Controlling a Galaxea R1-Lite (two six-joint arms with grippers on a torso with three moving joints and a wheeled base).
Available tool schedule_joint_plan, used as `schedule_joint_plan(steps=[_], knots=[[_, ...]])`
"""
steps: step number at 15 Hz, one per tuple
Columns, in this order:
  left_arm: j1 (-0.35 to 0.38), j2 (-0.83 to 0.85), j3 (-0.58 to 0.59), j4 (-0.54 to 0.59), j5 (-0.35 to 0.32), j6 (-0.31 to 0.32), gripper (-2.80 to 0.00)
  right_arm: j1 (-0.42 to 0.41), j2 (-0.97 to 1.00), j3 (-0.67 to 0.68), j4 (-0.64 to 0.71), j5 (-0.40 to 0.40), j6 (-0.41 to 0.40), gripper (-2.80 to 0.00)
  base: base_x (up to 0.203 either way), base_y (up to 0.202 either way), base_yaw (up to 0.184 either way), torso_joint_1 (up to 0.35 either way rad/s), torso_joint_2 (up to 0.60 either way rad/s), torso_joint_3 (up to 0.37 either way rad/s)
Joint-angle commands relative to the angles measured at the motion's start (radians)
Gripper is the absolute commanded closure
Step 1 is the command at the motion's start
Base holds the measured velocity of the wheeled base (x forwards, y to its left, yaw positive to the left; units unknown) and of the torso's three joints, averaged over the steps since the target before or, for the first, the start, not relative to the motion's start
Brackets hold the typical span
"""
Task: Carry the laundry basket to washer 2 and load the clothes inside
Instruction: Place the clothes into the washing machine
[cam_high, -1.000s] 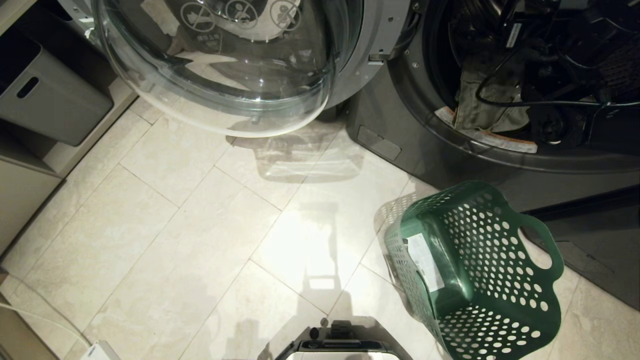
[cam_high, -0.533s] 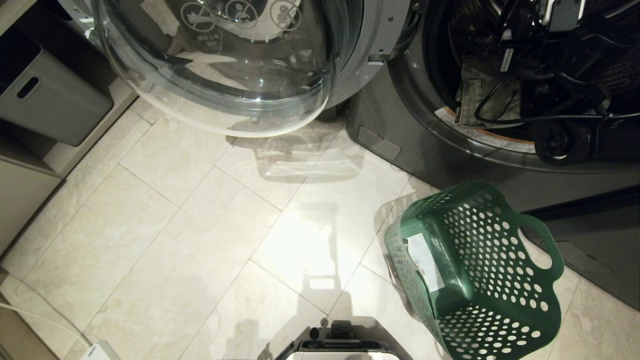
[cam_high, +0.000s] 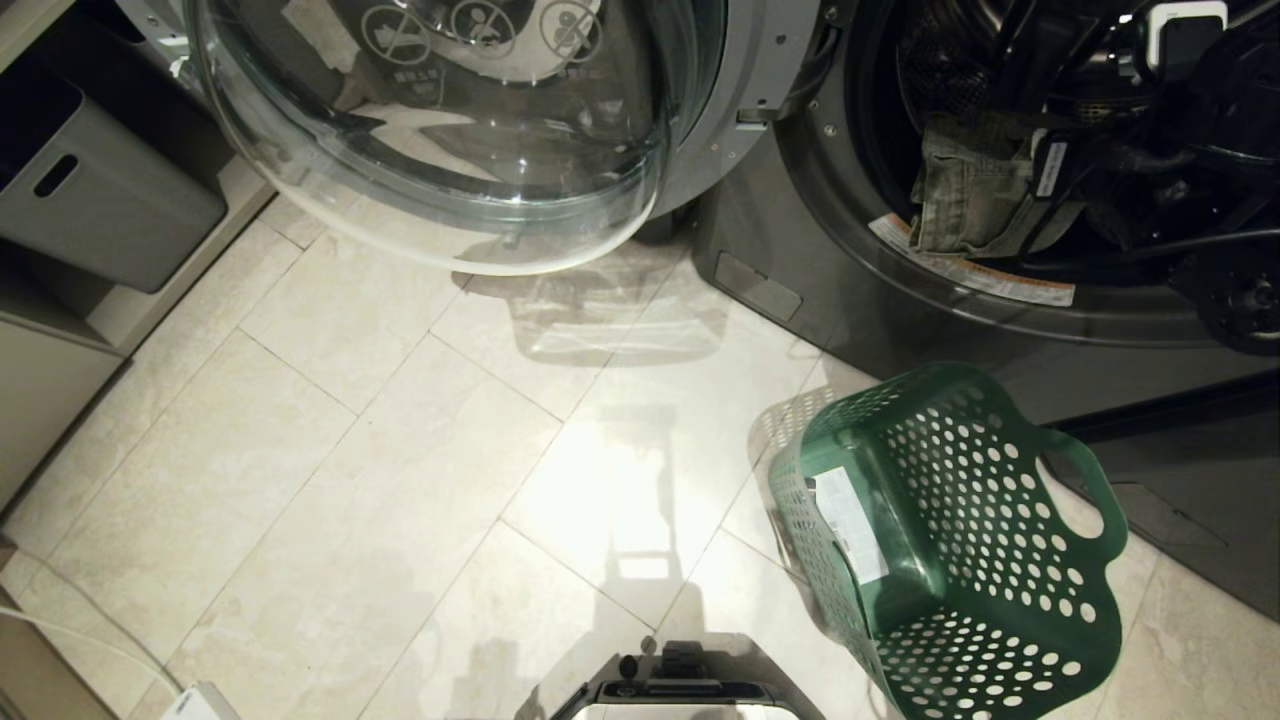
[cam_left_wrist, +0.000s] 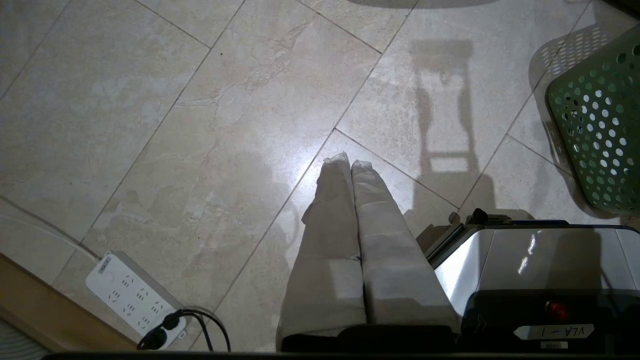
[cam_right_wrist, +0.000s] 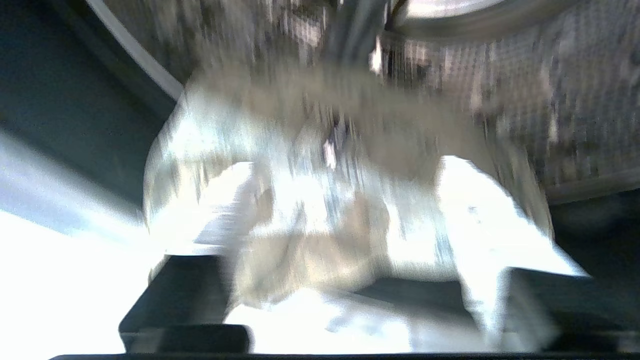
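The dark green laundry basket (cam_high: 950, 540) stands upright on the floor tiles in front of the washer, with nothing inside; its corner shows in the left wrist view (cam_left_wrist: 600, 125). The dark grey washer (cam_high: 800, 250) has its door swung open; its number label is out of view. The clothes (cam_high: 970, 185), a pale crumpled garment, rest on the front lip of the drum. My right arm (cam_high: 1180, 150) reaches into the drum opening beside them. The right gripper (cam_right_wrist: 345, 170) has its fingers spread apart, with the clothes (cam_right_wrist: 310, 150) blurred just ahead. The left gripper (cam_left_wrist: 352, 162) hangs shut and empty over the floor.
The round glass door (cam_high: 430, 130) stands open to the left of the drum. A grey storage bin (cam_high: 100, 190) sits on a low shelf at far left. A white power strip (cam_left_wrist: 130, 295) with its cable lies near my base (cam_left_wrist: 530, 260).
My right arm has shifted to the right inside the drum opening, uncovering more of the clothes, which stay on the drum lip. The basket and left arm have not moved.
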Motion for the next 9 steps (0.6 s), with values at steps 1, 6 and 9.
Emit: schedule_joint_plan(steps=[1, 6, 9], knots=[[0.0, 0.001, 0.0, 0.0, 0.0, 0.0, 0.0, 0.0, -0.055, 0.088, 0.011, -0.004, 0.004, 0.0, 0.0, 0.0, 0.0, 0.0, 0.0, 0.0], [0.0, 0.001, 0.0, 0.001, 0.0, 0.0, 0.0, -0.001, 0.032, 0.09, 0.009, -0.005, 0.002, 0.0, 0.0, 0.0, 0.0, 0.0, 0.0, 0.0], [0.0, 0.001, 0.0, 0.001, 0.0, 0.0, 0.0, 0.0, 0.086, 0.09, 0.016, -0.004, -0.004, 0.0, 0.0, 0.0, 0.0, 0.0, 0.0, 0.0]])
